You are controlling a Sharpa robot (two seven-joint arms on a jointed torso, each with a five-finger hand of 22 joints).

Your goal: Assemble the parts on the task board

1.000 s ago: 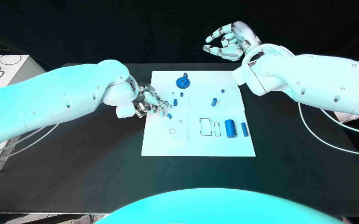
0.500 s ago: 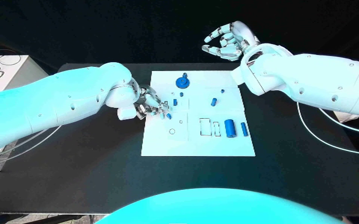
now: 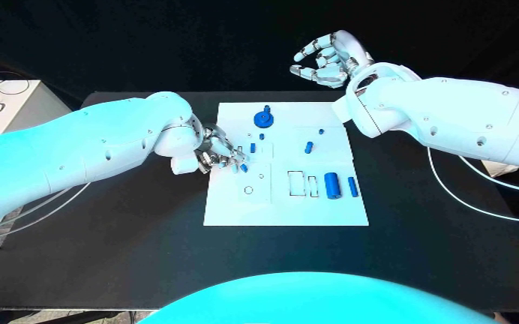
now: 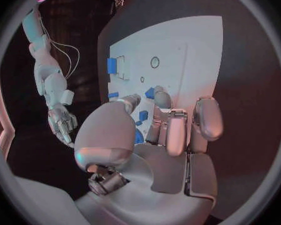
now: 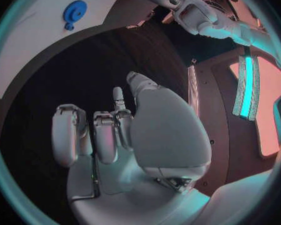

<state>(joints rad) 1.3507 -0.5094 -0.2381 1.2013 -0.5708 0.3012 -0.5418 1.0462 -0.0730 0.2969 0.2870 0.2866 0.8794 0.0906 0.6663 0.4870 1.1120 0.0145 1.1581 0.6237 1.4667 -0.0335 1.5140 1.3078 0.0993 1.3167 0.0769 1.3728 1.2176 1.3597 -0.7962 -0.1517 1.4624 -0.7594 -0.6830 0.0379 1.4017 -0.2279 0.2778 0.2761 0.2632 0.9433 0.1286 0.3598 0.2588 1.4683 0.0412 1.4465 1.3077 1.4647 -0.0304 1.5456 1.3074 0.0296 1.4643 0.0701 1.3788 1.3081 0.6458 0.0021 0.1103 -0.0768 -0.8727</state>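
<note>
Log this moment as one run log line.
stage: assembly underway | left hand: fingers at task board left edge, hold unclear | right hand: raised behind board, curled, holding nothing

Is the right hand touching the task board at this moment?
Apart. In the head view the right hand is raised beyond the far edge of the task board, fingers curled, holding nothing; black background shows between them.
</note>
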